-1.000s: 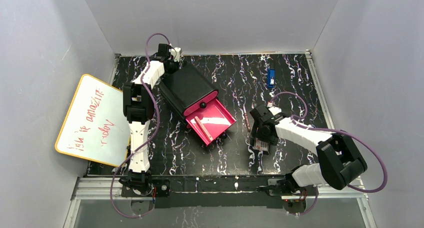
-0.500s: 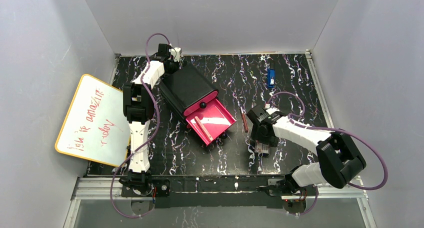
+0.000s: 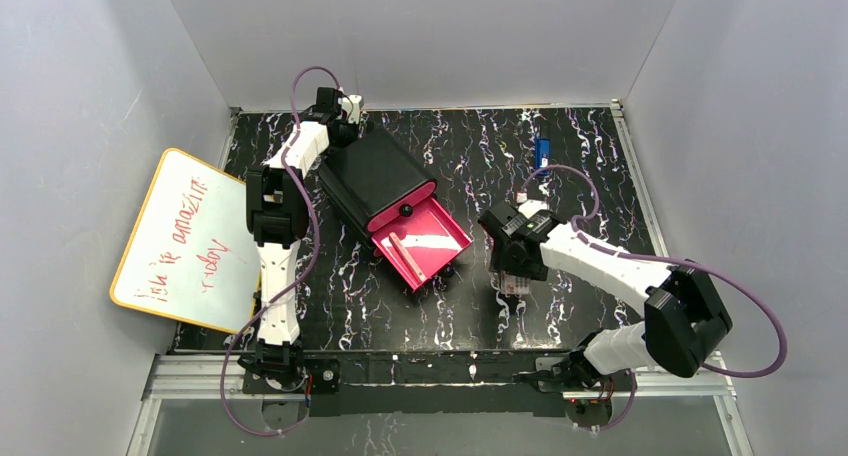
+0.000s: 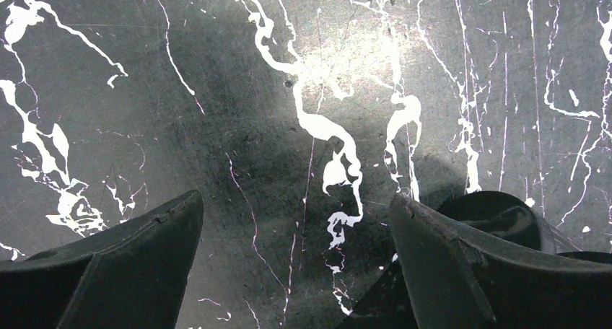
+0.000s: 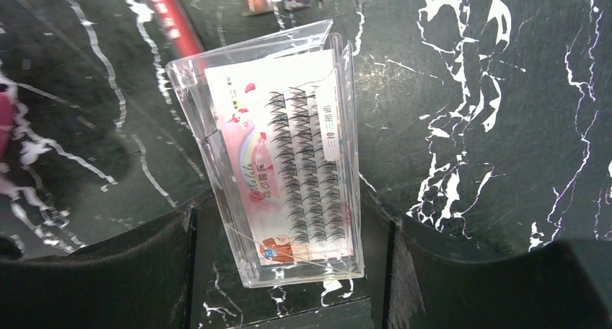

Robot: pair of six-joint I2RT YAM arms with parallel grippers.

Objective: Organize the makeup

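Robotics lab test cell: plain grey partition walls (image 3: 420,36), black marbled table (image 3: 590,156), aluminium mounting rail (image 3: 430,371) at near edge.

We see two arms built of white shell links (image 3: 277,276) joined by chunky black joint housings (image 3: 685,321). A thin purple cable (image 3: 742,306) loops loosely along each arm. Their fingers (image 4: 462,271) are matte black, broad and wedge-shaped, with slightly scuffed edges.

A black box (image 3: 375,179) with a pink drawer (image 3: 425,241) pulled open lies on the black marbled counter (image 3: 590,166), left of the right jaws. A small blue object (image 3: 542,153) sits beyond them. A whiteboard (image 3: 185,241) leans far left.
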